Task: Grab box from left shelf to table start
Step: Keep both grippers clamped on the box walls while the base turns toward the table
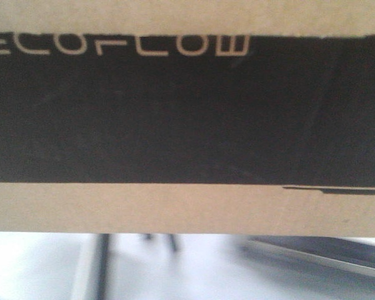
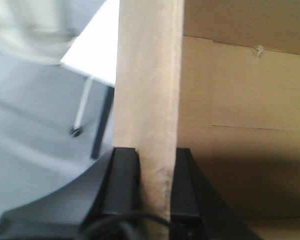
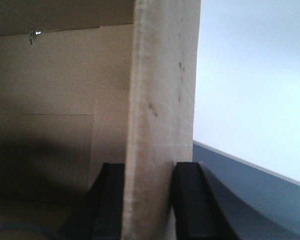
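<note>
The box fills the front view from close up, brown cardboard with a black panel bearing pale "ECOFLOW" lettering. My left gripper is shut on the box, one black finger on each side of its upright cardboard wall, with the brown inside to the right. My right gripper is shut on the opposite wall of the box in the same way. A corner of the white table shows left of the box in the left wrist view. The left shelf is out of view.
Thin table legs stand on grey floor below the white top. Under the box in the front view are blurred dark legs and a slanted grey edge. A pale surface lies right of the box.
</note>
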You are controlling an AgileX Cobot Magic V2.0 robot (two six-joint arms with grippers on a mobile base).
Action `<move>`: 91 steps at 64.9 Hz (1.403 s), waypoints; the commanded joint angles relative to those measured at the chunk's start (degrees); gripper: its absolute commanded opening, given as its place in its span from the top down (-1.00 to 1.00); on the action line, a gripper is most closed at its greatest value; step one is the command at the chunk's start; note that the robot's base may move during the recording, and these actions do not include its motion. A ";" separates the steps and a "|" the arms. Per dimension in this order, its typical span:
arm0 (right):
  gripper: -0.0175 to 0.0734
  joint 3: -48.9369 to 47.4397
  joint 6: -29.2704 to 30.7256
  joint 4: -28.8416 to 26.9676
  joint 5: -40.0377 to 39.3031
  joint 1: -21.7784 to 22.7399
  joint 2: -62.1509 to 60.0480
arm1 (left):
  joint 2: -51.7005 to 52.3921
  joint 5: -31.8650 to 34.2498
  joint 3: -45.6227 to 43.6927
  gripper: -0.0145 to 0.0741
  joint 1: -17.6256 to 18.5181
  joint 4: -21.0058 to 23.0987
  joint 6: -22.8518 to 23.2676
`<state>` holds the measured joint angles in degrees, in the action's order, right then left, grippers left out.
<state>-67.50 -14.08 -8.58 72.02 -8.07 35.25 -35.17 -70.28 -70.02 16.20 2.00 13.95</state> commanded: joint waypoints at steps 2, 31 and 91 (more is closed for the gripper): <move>0.49 -1.61 0.18 3.61 3.35 0.27 0.42 | 0.23 9.01 -2.47 0.90 0.28 -0.67 1.15; 0.49 -1.61 0.18 3.55 3.36 0.27 0.42 | 0.23 9.01 -2.47 0.90 0.28 -0.67 1.15; 0.49 -1.61 0.18 3.57 3.36 0.27 0.42 | 0.23 9.01 -2.47 0.90 0.28 0.46 1.15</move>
<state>-67.50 -14.08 -8.49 72.02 -8.07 35.25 -35.17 -70.34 -70.02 16.20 2.33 13.95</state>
